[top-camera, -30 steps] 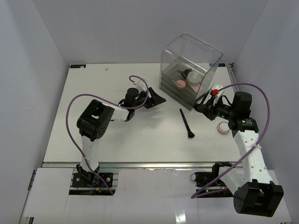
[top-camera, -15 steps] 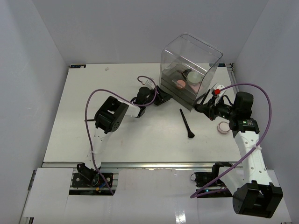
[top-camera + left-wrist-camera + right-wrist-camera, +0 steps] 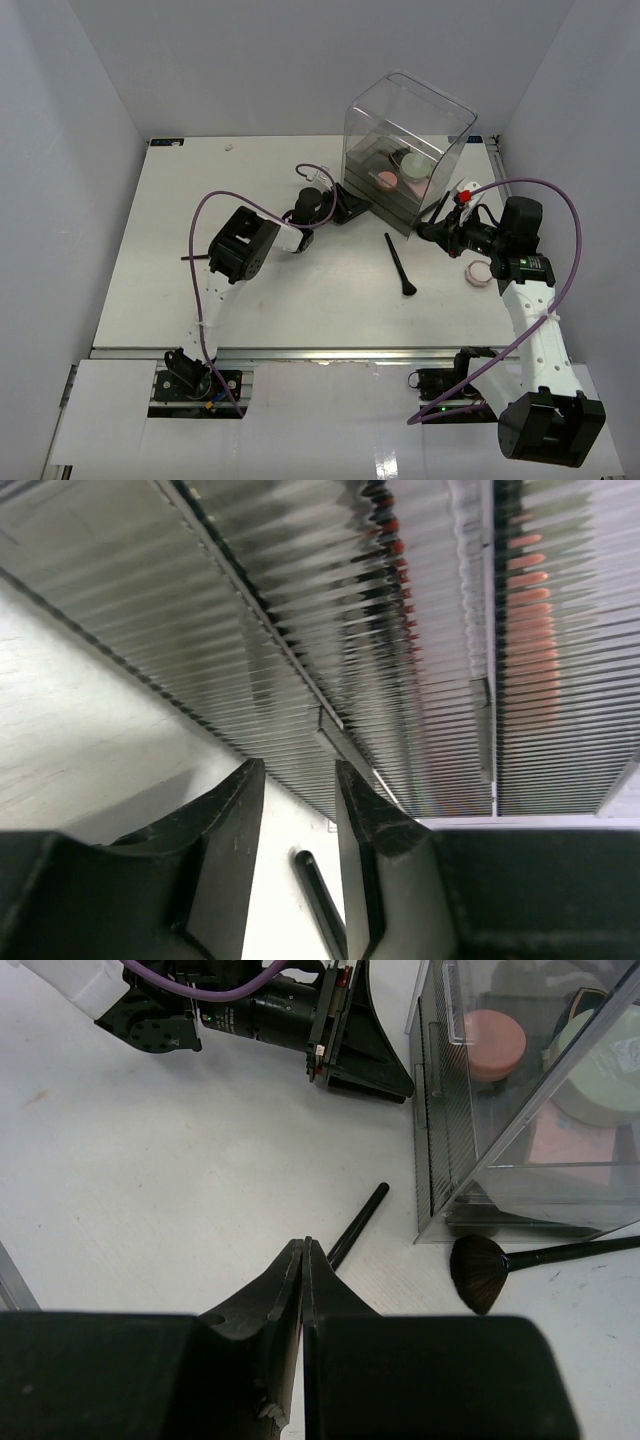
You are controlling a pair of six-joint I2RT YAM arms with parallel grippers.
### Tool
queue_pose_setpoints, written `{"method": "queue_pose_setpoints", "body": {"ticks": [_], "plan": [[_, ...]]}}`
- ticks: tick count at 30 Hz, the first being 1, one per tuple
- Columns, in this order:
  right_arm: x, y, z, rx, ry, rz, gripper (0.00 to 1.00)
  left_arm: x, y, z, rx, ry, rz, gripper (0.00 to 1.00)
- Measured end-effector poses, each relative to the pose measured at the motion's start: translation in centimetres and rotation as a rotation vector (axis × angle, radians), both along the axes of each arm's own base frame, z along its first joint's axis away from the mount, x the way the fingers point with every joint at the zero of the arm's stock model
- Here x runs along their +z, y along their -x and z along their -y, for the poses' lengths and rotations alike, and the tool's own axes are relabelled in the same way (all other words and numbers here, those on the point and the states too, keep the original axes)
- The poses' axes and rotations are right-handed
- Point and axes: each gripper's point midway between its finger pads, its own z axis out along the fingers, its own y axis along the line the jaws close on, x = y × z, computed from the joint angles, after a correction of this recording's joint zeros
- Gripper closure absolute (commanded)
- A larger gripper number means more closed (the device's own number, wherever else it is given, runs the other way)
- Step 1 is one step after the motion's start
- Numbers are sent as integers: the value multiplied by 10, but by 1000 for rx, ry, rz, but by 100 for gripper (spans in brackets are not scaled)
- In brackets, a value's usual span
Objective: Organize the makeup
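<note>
My left gripper is open, its tips close against the ribbed lower drawer fronts of the clear drawer box. In the left wrist view the open gripper faces a small drawer handle. A black brush lies on the table; its handle shows in the right wrist view. My right gripper is shut and empty well above it. A fan brush lies at the box's corner. A pink compact and a pale green compact sit inside the box.
Another round pink compact lies on the table beside my right forearm. The white table is walled by grey panels on three sides. Purple cables loop over both arms.
My left arm has swung right and brought its gripper up against the drawer box. My right gripper has barely moved.
</note>
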Motion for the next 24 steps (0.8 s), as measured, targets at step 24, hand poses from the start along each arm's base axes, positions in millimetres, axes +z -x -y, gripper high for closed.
{"method": "queue_pose_setpoints", "body": {"ticks": [24], "plan": [[-1,0,0,3,-2,-3,92,14,-3,12,-49,49,31,70]]}}
